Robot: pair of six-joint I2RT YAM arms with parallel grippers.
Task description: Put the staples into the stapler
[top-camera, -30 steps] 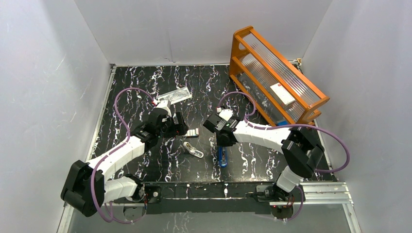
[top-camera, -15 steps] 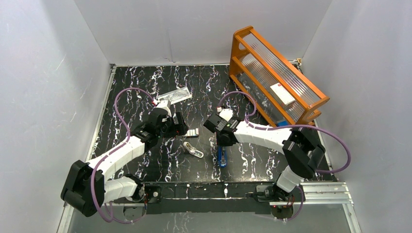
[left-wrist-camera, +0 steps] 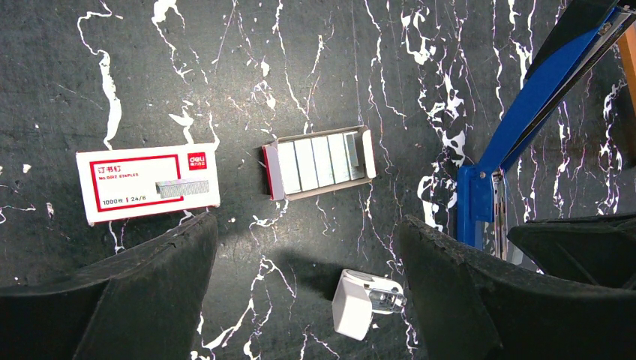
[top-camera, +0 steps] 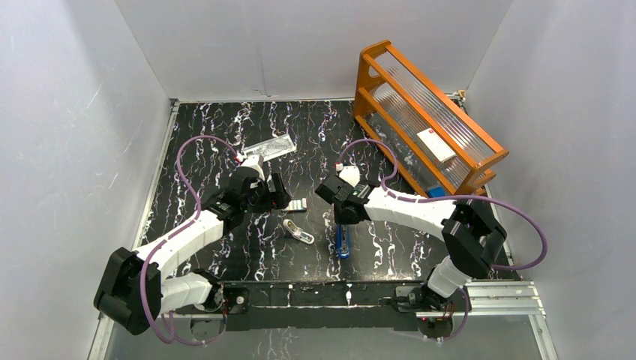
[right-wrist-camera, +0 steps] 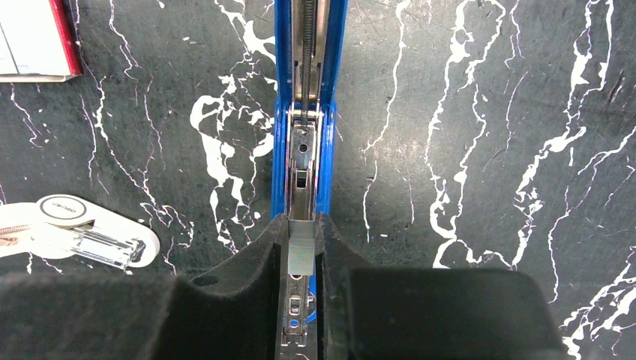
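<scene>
- Black, white-veined marble covers the table (top-camera: 210, 127), which is closed in by plain white walls (top-camera: 75, 112).
- Nearest the arm bases, a little right of centre, lies the stapler (top-camera: 343, 244). It is hinged open, with its blue top swung away and its silver rail bare.
- Directly over that rail hangs the right claw (right-wrist-camera: 301, 225), its jaws pressed together on a short grey piece that looks like a single staple strip (right-wrist-camera: 300, 256). The strip is lined up with the channel.
- Just left of the stapler lies a white-silver gadget (top-camera: 300, 232), untouched.
- Farther in, the rest of the staples (left-wrist-camera: 319, 161) lie side by side in a small cardboard tray (left-wrist-camera: 271, 171).
- The left claw (left-wrist-camera: 306, 226) hovers above the tray with its jaws wide apart and holds nothing.
- Beyond these lie a clear packet (top-camera: 270, 146) and, at the far right, an orange rack (top-camera: 431, 112).
- Progress, as judged: the stapler is opened and one strip has been brought to the rail. Seating the strip, letting go and closing the top remain.
- Only the right wrist view shows the clamped strip and how it lines up with the rail; from above, the arm hides both.
- Only the left wrist view shows the red-and-white box (left-wrist-camera: 148, 184) beside the tray and the stapler's blue top raised at a slant.
- Only the overhead view shows the rack and the overall layout.
</scene>
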